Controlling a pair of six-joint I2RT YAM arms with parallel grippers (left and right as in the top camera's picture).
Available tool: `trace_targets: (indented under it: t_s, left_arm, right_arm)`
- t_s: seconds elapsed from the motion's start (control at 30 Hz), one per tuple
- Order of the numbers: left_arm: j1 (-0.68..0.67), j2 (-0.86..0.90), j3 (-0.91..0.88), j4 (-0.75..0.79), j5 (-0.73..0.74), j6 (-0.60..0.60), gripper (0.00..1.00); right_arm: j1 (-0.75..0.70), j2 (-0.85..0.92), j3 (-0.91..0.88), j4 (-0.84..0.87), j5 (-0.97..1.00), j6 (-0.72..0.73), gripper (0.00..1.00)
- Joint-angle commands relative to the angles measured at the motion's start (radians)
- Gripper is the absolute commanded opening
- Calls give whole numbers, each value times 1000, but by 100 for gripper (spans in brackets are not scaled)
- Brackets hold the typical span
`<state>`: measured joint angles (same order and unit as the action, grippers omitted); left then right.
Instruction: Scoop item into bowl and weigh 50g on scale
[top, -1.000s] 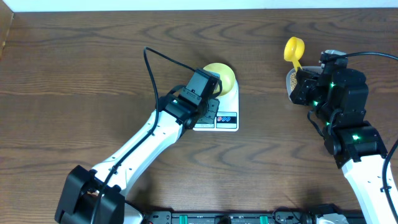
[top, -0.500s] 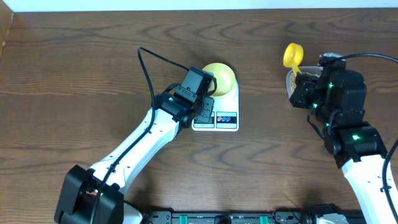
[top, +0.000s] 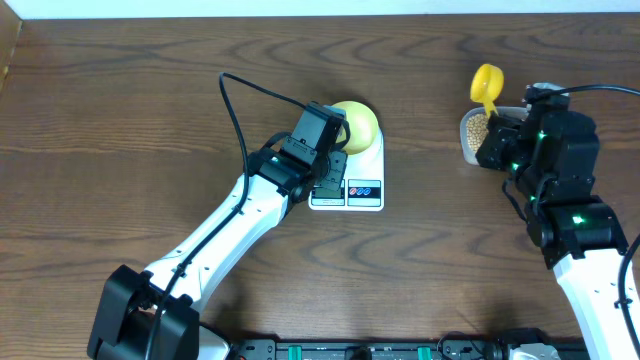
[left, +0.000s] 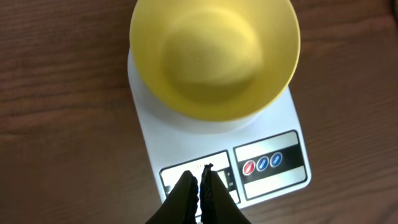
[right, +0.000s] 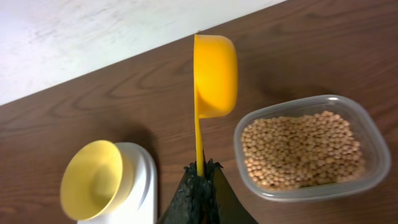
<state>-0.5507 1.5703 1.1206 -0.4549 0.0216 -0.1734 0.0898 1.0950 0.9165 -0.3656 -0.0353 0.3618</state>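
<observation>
The pale yellow bowl (top: 358, 122) sits empty on the white scale (top: 352, 188); both show in the left wrist view, bowl (left: 214, 53) and scale (left: 273, 134). My left gripper (left: 200, 176) is shut and empty, its tips over the scale's display. My right gripper (right: 202, 167) is shut on the handle of a bright yellow scoop (right: 214, 68), held on edge above the table. The beans (right: 301, 149) fill a clear tub (right: 373, 140) just right of the scoop; tub and scoop also show from overhead, tub (top: 474, 130) and scoop (top: 488, 82).
The dark wooden table (top: 120, 120) stretches left of the scale. A pale wall or floor strip (right: 93, 31) lies beyond the table's far edge. A black cable (top: 245, 90) loops above the left arm.
My right gripper has carried the scoop rightward, closer over the bean tub. My left gripper has drawn back slightly and stays over the scale's display.
</observation>
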Motion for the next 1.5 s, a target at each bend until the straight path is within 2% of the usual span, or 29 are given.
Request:
trace_targets:
  t_s: [0.0, 0.13, 0.33, 0.53, 0.83, 1.47]
  left_arm:
    - [2, -2, -3, 29, 40, -23, 7]
    - [-9, -1, -4, 11, 68, 5, 7]
    - [-65, 30, -4, -53, 68, 155, 7]
    - [-99, 100, -4, -44, 77, 166, 7]
    - [-123, 203, -4, 55, 80, 166, 7]
    - [-123, 256, -4, 76, 80, 165, 7]
  right_arm:
    - [-14, -3, 18, 3, 18, -19, 1]
    - [-13, -3, 18, 3, 18, -19, 1]
    - [-13, -3, 18, -1, 15, -18, 1]
    - [-13, -3, 18, -1, 14, -18, 1]
    - [-13, -3, 18, -39, 14, -19, 1]
    - [-13, -3, 18, -16, 15, -19, 1]
